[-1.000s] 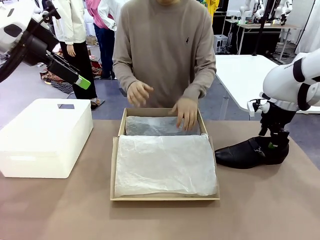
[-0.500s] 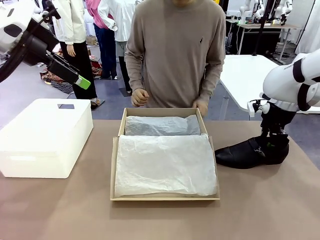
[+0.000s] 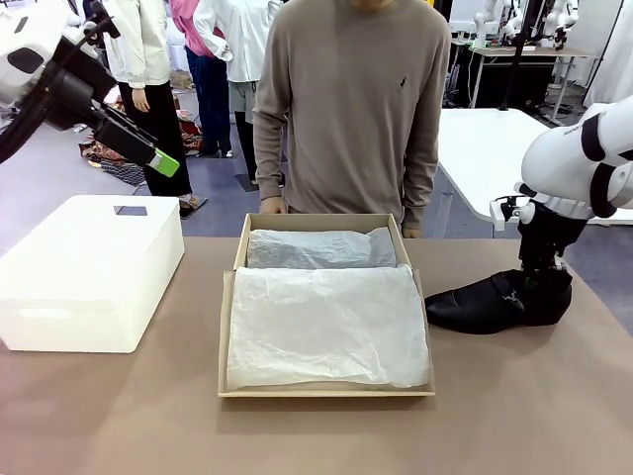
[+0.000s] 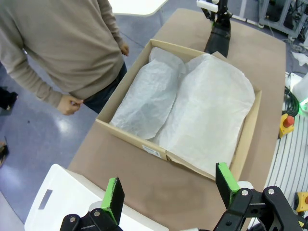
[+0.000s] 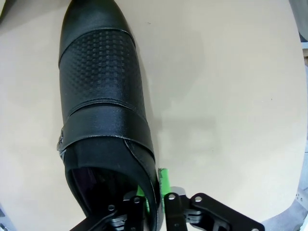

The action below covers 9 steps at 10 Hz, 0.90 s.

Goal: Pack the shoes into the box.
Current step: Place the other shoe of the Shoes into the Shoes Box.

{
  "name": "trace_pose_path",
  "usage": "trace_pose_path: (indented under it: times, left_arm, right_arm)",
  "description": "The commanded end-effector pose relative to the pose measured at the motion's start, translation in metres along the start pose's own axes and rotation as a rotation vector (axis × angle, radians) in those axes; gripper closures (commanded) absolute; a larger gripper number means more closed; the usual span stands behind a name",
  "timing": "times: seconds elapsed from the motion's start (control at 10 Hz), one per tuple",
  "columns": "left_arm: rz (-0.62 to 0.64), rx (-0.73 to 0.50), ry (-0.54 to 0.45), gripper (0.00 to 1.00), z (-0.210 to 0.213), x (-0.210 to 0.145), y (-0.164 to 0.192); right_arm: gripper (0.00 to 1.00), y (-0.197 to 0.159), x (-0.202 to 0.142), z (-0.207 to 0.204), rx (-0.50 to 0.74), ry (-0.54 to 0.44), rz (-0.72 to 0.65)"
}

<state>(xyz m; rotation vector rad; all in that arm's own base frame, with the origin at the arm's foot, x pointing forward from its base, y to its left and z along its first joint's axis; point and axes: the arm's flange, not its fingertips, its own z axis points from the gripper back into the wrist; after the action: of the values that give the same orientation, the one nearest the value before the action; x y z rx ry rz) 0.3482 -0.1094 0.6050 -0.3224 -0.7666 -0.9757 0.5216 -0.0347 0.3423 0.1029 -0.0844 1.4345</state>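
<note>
A black shoe [image 3: 495,302] lies on its sole on the brown table [image 3: 514,396], just beside the right wall of the cardboard box [image 3: 240,247], toe pointing at the box and heel away from it. The right gripper [image 3: 542,287] comes down on the heel end; from the right wrist its jaws are drawn narrow, pinching the rim of the shoe's opening, one finger inside and the green pad [image 5: 163,180] outside the leather. The box stands open in the middle of the table, lined with white tissue paper [image 3: 326,322] in front and a greyer sheet [image 3: 316,249] at the back. A person [image 3: 351,99] stands at its far edge, arms down. The left gripper [image 3: 148,153] hangs high above a white box [image 3: 89,267] on the left, jaws spread wide and holding nothing.
</note>
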Motion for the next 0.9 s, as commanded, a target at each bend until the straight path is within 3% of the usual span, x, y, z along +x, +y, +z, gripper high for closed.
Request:
trace_pose_path:
  times: [0.0, 0.2, 0.5, 0.8]
  left_arm:
    - [-0.002, -0.016, -0.011, 0.00, 0.000, 0.000, 0.000]
    - [-0.002, -0.016, -0.011, 0.00, 0.000, 0.000, 0.000]
    - [-0.002, -0.016, -0.011, 0.00, 0.000, 0.000, 0.000]
    - [-0.002, -0.016, -0.011, 0.00, 0.000, 0.000, 0.000]
  right_arm:
    - [1.00, 0.004, -0.005, 0.003, 0.002, -0.011, 0.040]
    - [1.00, 0.003, -0.008, 0.009, -0.010, -0.036, 0.021]
    - [1.00, -0.009, -0.015, 0.035, -0.014, 0.004, -0.054]
    - [1.00, -0.025, -0.015, 0.083, -0.003, 0.003, -0.112]
